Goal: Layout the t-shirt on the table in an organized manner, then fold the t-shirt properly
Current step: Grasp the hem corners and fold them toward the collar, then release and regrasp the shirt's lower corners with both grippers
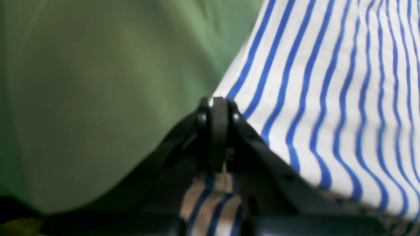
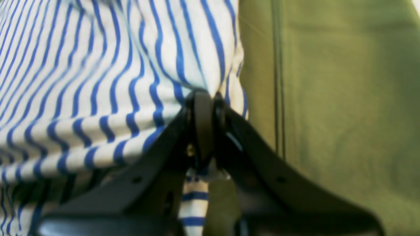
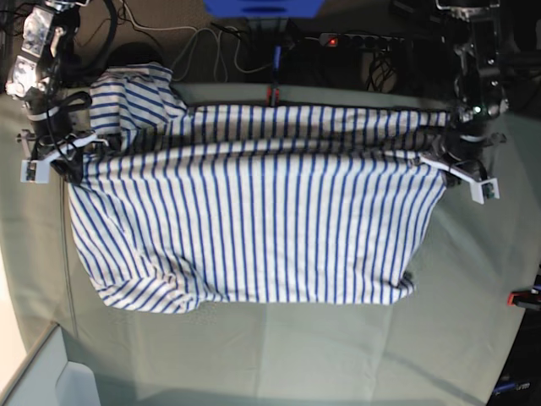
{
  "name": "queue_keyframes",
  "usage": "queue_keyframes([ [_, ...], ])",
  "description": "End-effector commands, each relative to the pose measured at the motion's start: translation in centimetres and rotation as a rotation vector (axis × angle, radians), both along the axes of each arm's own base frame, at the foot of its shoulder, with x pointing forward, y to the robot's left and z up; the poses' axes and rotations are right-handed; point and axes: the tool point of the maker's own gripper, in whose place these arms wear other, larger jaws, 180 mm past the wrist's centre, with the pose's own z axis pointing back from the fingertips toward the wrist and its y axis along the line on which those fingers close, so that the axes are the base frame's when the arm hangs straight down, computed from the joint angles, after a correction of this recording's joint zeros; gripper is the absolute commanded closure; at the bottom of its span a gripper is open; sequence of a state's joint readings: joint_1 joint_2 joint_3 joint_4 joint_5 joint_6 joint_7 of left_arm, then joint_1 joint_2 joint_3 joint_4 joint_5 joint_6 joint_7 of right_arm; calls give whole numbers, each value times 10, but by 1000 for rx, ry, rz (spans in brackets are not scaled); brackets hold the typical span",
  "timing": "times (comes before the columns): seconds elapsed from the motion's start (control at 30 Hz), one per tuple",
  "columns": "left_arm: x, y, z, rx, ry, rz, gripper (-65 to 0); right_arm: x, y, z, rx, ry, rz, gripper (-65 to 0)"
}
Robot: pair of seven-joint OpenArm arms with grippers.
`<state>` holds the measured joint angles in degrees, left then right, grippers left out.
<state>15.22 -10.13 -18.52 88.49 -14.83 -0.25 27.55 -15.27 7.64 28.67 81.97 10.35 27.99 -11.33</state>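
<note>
The white, blue-striped t-shirt [image 3: 254,220] lies spread wide over the pale green table [image 3: 296,347], its far edge stretched between my two grippers. My left gripper [image 3: 441,157] is at the right of the base view and shut on the shirt's far right corner. In the left wrist view its jaws [image 1: 214,103] pinch the t-shirt [image 1: 328,82] edge, with striped cloth showing between the fingers. Over at the left, my right gripper [image 3: 74,157] is shut on the far left corner. Close up, the right gripper [image 2: 204,96] clamps bunched t-shirt [image 2: 98,82] fabric. A sleeve bunches behind it.
Red clamps sit at the table's far edge [image 3: 272,91] and right edge [image 3: 521,297]. Behind the table are cables, a power strip [image 3: 342,40] with a red light, and a blue box [image 3: 262,7]. Bare table cloth shows in front of the shirt.
</note>
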Motion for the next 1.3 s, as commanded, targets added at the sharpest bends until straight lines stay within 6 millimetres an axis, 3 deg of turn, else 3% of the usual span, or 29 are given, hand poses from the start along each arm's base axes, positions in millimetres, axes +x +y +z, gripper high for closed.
queue_keyframes([
  [0.0, 6, 3, 13, 23, -48, -8, -1, 7, -5, 14, -15, -52, 0, 0],
  [0.23, -6, 3, 6, 20, -13, -9, -15, 8, -3, 15, -15, -54, 5, 0],
  [0.37, -6, -5, 20, 5, 33, -32, -172, 8, -2, 15, -15, -54, 6, 0],
  [0.5, -2, 8, 54, 1, -23, 37, -357, 9, -2, 16, -15, -57, 6, 0],
  [0.6, 24, 29, 84, -29, -167, 156, -429, 10, -2, 17, -15, -60, 7, 0],
  [0.67, 54, 33, 83, -76, -201, 194, -437, 11, -2, 17, -15, -62, 7, 0],
  [0.83, 138, 0, 30, -264, -78, 177, -438, 11, -2, 17, -15, -60, 7, 0],
  [0.97, 182, -21, 12, -344, -3, 158, -438, 10, -3, 17, -18, -55, 8, 0],
  [1.07, 198, -27, 6, -323, -43, 157, -438, 12, -2, 23, -29, -70, 17, 0],
  [1.2, 203, -47, -6, -245, -90, 97, -436, 11, 0, 31, -44, -85, 28, 0],
  [1.27, 202, -55, -13, -216, -95, 70, -435, 13, 0, 39, -55, -103, 34, -41],
])
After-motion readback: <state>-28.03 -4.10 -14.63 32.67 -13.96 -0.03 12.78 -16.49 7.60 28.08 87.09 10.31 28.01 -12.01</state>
